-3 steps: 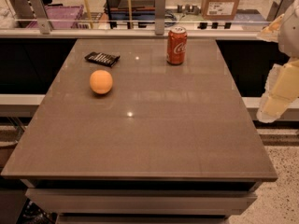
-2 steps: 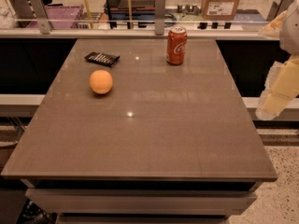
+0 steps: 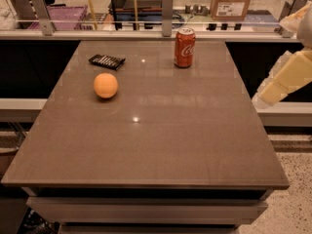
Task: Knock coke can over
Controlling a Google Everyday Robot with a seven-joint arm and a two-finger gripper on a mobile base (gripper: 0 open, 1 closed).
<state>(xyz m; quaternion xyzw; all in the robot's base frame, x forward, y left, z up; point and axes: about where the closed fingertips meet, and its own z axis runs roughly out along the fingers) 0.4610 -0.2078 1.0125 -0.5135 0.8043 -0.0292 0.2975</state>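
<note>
The coke can [image 3: 185, 47] stands upright near the far edge of the brown table [image 3: 161, 145], right of centre. It is red with white script and a silver top. My gripper [image 3: 280, 84] is a cream-coloured shape at the right edge of the view. It is off the table's right side, well apart from the can and nearer to me than the can. It holds nothing that I can see.
An orange ball [image 3: 106, 85] lies on the table's left half. A flat black snack bar lies behind the ball, near the far left. A glass rail with metal posts [image 3: 167, 13] runs behind the table's far edge. Boxes and shelves stand beyond it.
My gripper has shifted a little upward and slightly left at the right edge of the view. The can, ball and snack bar have not moved.
</note>
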